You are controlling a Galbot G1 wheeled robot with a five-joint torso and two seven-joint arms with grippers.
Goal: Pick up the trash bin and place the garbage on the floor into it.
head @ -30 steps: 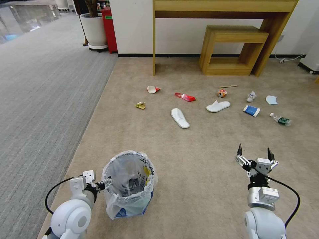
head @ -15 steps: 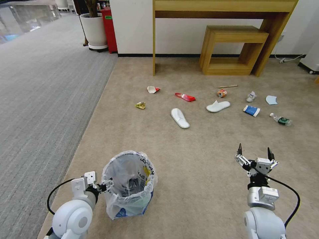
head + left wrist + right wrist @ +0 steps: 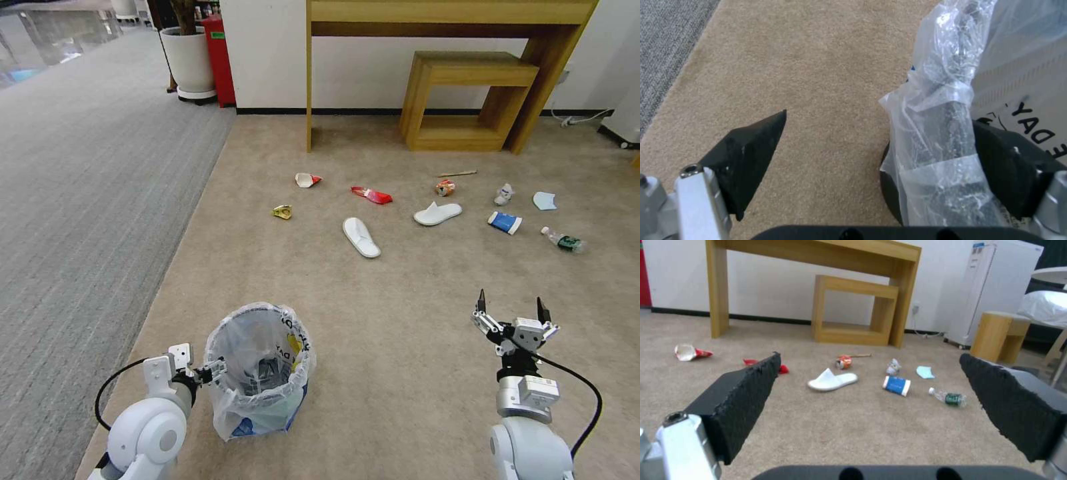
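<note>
Trash bin [image 3: 260,370], round and lined with crinkled clear plastic, stands on the beige carpet. The left gripper [image 3: 203,373] has its fingers spread astride the rim, one inside, not yet clamped. Next it should close and lift. The right gripper [image 3: 511,310] waits wide open, empty.

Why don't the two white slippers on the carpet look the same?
The near slipper lies flat and points away from the robot, while the far slipper lies crosswise. The far slipper's toe cover sticks up in a peak; the near slipper's looks flatter. The near one lies alone; the far one lies by an orange can. Both are white, on the beige carpet.
</note>
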